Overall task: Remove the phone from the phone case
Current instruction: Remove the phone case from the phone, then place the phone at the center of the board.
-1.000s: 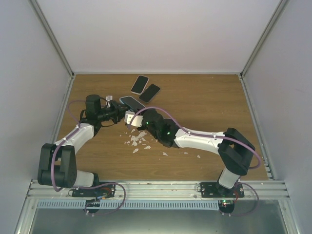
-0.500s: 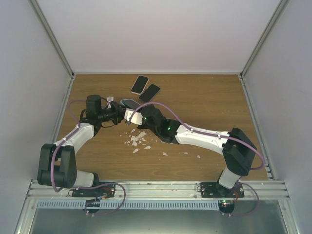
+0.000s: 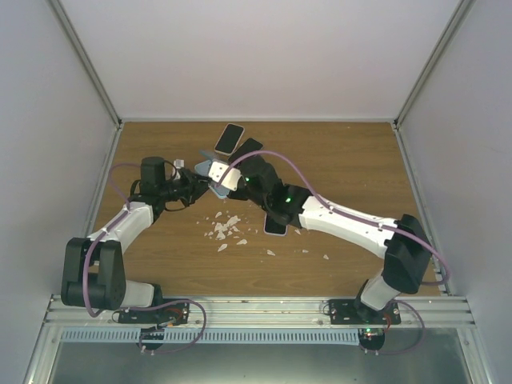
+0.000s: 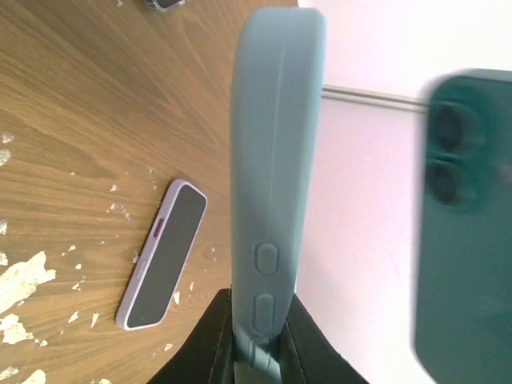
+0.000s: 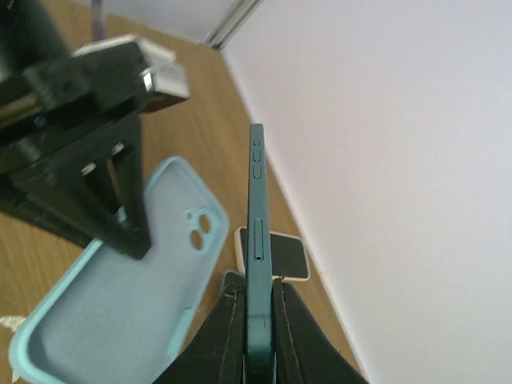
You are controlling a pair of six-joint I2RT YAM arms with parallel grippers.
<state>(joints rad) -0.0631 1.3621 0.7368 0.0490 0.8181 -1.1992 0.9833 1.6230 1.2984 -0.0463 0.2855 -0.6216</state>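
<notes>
My left gripper is shut on the lower edge of the light blue phone case and holds it upright on edge above the table. The case is empty; its open inside shows in the right wrist view. My right gripper is shut on the dark green phone, held edge-up and apart from the case, to its right. The phone's back shows blurred in the left wrist view. In the top view the two grippers meet at the table's back left, left gripper, right gripper.
A purple-cased phone lies on the wooden table, under my right arm in the top view. Two more phones lie near the back wall. White flakes are scattered mid-table. White walls enclose the table.
My right gripper has drawn back and up toward the back wall with the phone, which now stands apart from the case. The left gripper has kept hold of the case.
</notes>
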